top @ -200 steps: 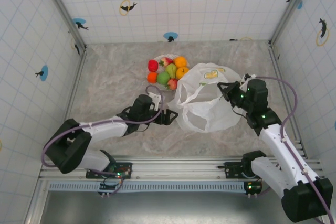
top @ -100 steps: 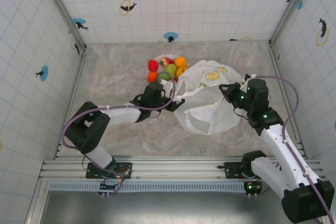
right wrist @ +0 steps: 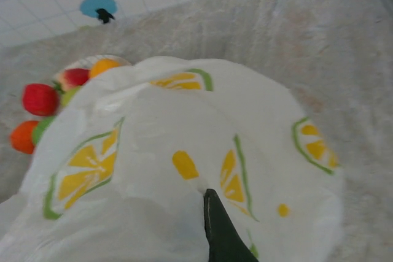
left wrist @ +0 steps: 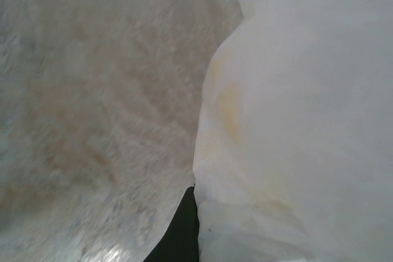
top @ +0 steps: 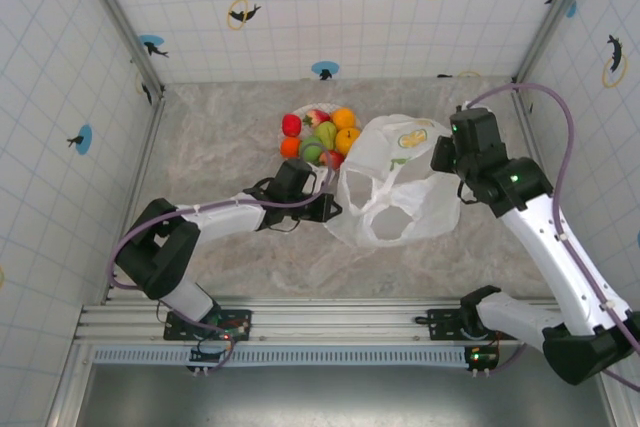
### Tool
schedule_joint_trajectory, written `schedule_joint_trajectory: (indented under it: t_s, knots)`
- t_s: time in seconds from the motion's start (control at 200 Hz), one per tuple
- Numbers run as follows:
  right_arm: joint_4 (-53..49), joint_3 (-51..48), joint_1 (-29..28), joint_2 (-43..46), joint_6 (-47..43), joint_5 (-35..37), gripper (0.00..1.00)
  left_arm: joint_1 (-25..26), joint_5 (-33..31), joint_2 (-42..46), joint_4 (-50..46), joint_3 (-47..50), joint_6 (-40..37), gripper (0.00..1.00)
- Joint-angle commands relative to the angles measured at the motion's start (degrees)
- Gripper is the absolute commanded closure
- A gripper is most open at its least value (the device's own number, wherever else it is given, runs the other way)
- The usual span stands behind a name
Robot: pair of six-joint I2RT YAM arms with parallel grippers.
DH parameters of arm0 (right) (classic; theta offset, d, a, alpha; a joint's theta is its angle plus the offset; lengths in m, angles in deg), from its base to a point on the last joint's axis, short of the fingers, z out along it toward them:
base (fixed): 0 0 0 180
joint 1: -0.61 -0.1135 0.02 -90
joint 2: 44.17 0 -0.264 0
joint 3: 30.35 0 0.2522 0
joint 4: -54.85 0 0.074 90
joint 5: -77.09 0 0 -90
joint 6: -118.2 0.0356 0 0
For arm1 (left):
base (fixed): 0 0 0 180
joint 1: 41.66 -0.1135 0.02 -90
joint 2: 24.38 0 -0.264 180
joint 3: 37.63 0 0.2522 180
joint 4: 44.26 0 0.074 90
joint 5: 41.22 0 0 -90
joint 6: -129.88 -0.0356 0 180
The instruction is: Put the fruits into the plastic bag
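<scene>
Holding the plastic bag [top: 395, 192] up between both arms, just right of the fruits [top: 320, 137], which are sitting outside it in their pile. Pinching its left edge with the left gripper [top: 328, 209], snapped shut from wide open a second ago. Raising the far side with the right gripper [top: 447, 154], clamped on plastic throughout. Stretching the bag open, by the look of it, with loading not yet begun.

About eight fruits [top: 325, 134], one plastic bag [top: 400, 197], one plate [top: 302, 110], two arms [top: 225, 215].

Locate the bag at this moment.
In the top view the bag lies right of centre, just right of the fruits, between the left gripper and the right gripper.
</scene>
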Motion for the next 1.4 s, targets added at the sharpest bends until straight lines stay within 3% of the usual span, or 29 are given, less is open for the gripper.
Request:
schedule_joint_trajectory:
  t_s: [0.0,0.085,0.155,0.32,0.5,0.636,0.751,0.866,1.046,1.246,1.396]
  knots:
    - [-7.3,4.5,-1.1,-2.6,-4.4,9.2,1.00,0.1,-1.4,-0.3,-6.0,-1.5,-3.1,1.00]
    - [-8.3,5.0,-1.2,-3.7,-5.0,11.3,1.00,0.1,-1.5,-0.8,-6.1,-1.9,-3.6,1.00]
    - [-6.0,2.9,-1.2,-3.4,-4.8,8.0,1.00,0.1,-0.2,-0.6,-4.4,-1.7,-3.8,1.00]
    - [1.0,-6.7,0.4,-1.4,-1.5,-6.6,1.00,0.5,3.4,-0.1,-0.2,-2.0,-5.0,0.73]
    - [0.5,-10.2,2.3,-0.7,1.1,-9.5,1.00,0.7,1.7,0.6,-0.3,-2.4,-6.8,0.43]
    - [2.0,-11.7,3.5,-0.2,3.1,-13.3,1.00,1.2,-1.5,3.9,0.2,-0.9,-8.7,0.28]
    - [3.5,-13.4,3.9,-0.3,3.5,-17.1,1.00,1.7,-3.7,5.5,1.0,-1.3,-9.2,0.24]
    - [2.1,-13.0,4.2,-0.9,1.9,-16.6,1.00,1.7,-4.3,4.6,1.2,-3.8,-8.9,0.23]
    - [-1.6,-11.1,5.5,-1.9,-0.5,-14.4,1.00,1.1,-10.6,0.4,0.7,-8.8,-5.7,0.24]
    - [0.9,-14.7,8.6,-1.1,0.9,-18.3,1.00,-1.6,-9.2,-5.5,-0.2,-12.5,-3.4,0.24]
    - [10.9,-21.0,9.9,1.8,8.5,-21.7,1.00,-2.5,-6.4,-4.5,-1.4,-10.7,-6.0,0.20]
